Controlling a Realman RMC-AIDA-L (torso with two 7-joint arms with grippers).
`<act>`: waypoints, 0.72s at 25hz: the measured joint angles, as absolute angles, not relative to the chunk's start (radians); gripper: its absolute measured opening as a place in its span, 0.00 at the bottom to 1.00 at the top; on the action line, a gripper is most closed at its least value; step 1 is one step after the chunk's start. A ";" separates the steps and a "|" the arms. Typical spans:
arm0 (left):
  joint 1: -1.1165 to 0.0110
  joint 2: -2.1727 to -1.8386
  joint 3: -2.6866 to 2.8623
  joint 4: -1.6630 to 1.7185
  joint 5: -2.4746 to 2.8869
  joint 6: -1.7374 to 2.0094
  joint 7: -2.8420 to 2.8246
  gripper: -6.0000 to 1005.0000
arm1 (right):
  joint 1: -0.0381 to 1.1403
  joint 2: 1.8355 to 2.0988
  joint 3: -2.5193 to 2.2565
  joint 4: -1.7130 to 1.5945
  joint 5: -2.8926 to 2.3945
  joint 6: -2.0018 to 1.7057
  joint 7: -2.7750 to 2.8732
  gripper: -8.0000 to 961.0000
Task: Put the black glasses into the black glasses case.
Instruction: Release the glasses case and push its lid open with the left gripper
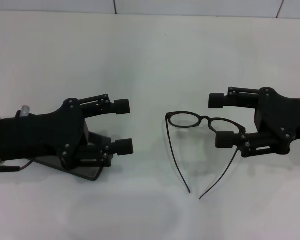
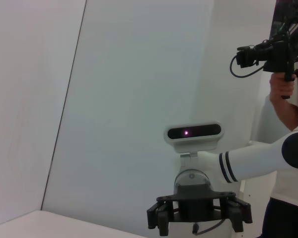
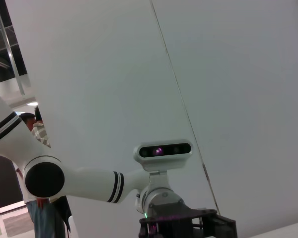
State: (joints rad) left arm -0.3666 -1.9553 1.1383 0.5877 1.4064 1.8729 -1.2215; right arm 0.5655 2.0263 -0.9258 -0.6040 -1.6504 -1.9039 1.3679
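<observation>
The black glasses point(image 1: 186, 120) lie unfolded on the white table point(image 1: 150, 60) at centre right, their temple arms pointing toward the front edge. My right gripper point(image 1: 220, 120) is open at the glasses' right lens, with its lower finger point(image 1: 229, 139) over the frame's end; whether it touches the frame I cannot tell. My left gripper point(image 1: 124, 126) is open at the left, apart from the glasses. Under it lies the black glasses case point(image 1: 87, 171), mostly hidden, with only a flat dark edge showing. The left wrist view shows the right gripper point(image 2: 198, 214) from afar.
The opposite arm's wrist camera point(image 2: 194, 132) and white arm point(image 2: 258, 158) show in both wrist views. A person holding a camera point(image 2: 283, 74) stands behind. A wall seam point(image 1: 115, 7) runs beyond the table's far edge.
</observation>
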 joint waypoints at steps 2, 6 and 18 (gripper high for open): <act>-0.367 -1.956 1.138 0.588 1.407 1.873 -1.222 0.81 | 0.565 2.026 -0.928 -0.601 -1.646 -1.904 1.367 0.88; -0.367 -1.956 1.138 0.588 1.407 1.873 -1.222 0.81 | 0.561 2.026 -0.929 -0.601 -1.645 -1.904 1.367 0.88; -0.365 -1.957 1.138 0.589 1.405 1.874 -1.223 0.81 | 0.546 2.026 -0.926 -0.597 -1.644 -1.904 1.366 0.88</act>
State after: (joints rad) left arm -0.3652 -1.9572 1.1381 0.5891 1.4054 1.8735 -1.2226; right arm 0.5462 2.0263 -0.9258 -0.5970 -1.6443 -1.9035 1.3657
